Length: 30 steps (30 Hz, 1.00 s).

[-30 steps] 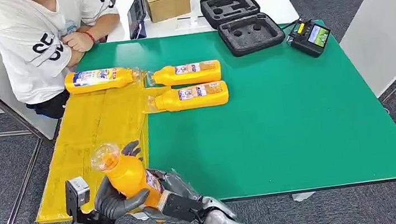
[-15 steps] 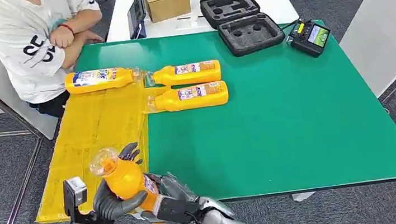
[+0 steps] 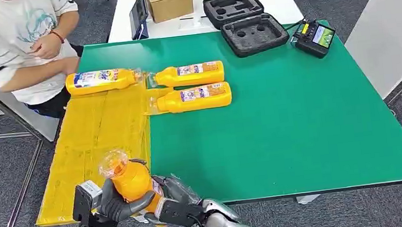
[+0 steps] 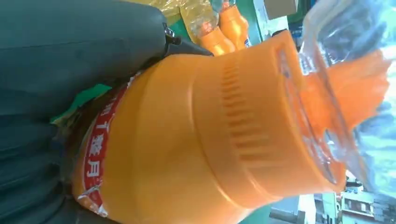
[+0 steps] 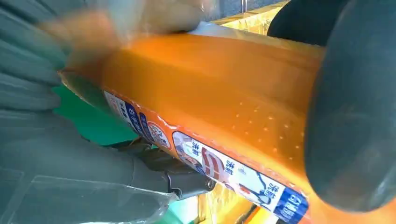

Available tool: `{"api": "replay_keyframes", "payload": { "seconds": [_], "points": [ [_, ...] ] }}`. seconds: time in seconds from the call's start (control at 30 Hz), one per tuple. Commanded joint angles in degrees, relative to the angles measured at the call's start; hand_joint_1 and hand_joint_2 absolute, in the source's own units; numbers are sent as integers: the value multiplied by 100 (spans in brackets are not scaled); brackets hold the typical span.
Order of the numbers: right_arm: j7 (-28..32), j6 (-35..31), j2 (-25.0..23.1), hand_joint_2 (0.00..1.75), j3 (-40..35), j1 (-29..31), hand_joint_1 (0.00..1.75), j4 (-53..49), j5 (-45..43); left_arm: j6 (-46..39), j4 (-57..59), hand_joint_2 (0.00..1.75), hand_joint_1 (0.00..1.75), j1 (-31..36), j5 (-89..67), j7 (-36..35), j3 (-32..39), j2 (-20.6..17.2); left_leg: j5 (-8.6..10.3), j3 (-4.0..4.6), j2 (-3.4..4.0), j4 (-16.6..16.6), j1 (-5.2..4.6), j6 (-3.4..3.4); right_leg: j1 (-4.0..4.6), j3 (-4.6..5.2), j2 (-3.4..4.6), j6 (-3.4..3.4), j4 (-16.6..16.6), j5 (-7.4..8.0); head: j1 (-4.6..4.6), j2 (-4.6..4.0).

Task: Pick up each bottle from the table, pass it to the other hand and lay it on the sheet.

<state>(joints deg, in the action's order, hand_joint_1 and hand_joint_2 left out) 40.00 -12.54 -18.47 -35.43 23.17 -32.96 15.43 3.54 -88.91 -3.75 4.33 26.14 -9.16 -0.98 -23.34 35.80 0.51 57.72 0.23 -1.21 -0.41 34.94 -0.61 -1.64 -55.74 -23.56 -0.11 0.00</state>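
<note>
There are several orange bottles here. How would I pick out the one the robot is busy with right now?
Start at the green table, then go to the yellow sheet along its left side. At the sheet's near end, the held bottle is gripped between the left hand and right hand. Unlike the three lying flat, its clear cap points up.

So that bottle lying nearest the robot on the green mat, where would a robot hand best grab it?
Around the middle of its labelled body, coming down from above. The nearer bottle lies flat on the green mat, its clear cap toward the yellow sheet. The long sides are free, though the second bottle lies alongside it further back.
</note>
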Motion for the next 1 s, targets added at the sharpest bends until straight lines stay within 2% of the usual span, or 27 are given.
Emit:
{"api": "replay_keyframes", "payload": {
  "seconds": [0.03,0.17,0.2,0.33,0.43,0.57,0.7,0.97,1.0],
  "points": [
    [0,-289,32,175,-215,78,0,48,51,-547,60,175,175,139,-86,95,333,-33,-10,-25,-6,-3,6,7,5,-26,1,6,3,-11,2,0],
    [0,-307,39,175,-216,70,0,-1,36,-572,35,175,175,124,-87,102,357,-46,-11,-27,-3,-4,5,7,4,-26,4,5,3,-11,4,0],
    [0,-357,58,0,-239,42,0,-112,28,-653,23,175,175,122,-90,133,395,-18,-7,-20,-4,-4,3,6,2,-20,2,4,2,-8,0,0],
    [0,-673,274,0,-465,-157,0,-1049,-141,-809,12,175,175,153,3,163,529,-12,-6,-12,-7,-1,4,5,3,-13,-1,4,1,-7,2,0],
    [0,-866,570,0,-723,-326,0,-2131,-484,-1063,4,175,175,216,-73,302,697,-54,-5,-11,-11,0,4,4,3,-13,-5,3,1,-7,2,0],
    [0,-895,746,0,-729,-520,0,-3102,-724,-1417,-1,175,175,301,-331,418,892,-49,-9,-16,-18,3,6,5,5,-19,-11,5,-2,-13,2,0],
    [0,-1306,858,0,-636,-729,0,-4196,-923,-1995,1,175,175,384,-870,606,1153,-122,-8,-13,-18,3,6,5,5,-15,-12,4,-3,-13,2,0],
    [0,-1395,871,0,-631,-756,0,-4346,-957,-2011,7,175,175,420,-878,606,1183,-139,-1,-7,-9,-2,3,3,2,-7,-5,2,3,-4,2,0],
    [0,-1624,920,0,-672,-793,0,-4628,-975,-2186,50,175,175,510,-1149,630,1184,-210,-7,-20,-12,-2,4,5,2,-20,-5,4,2,-10,2,0]
  ]
}}
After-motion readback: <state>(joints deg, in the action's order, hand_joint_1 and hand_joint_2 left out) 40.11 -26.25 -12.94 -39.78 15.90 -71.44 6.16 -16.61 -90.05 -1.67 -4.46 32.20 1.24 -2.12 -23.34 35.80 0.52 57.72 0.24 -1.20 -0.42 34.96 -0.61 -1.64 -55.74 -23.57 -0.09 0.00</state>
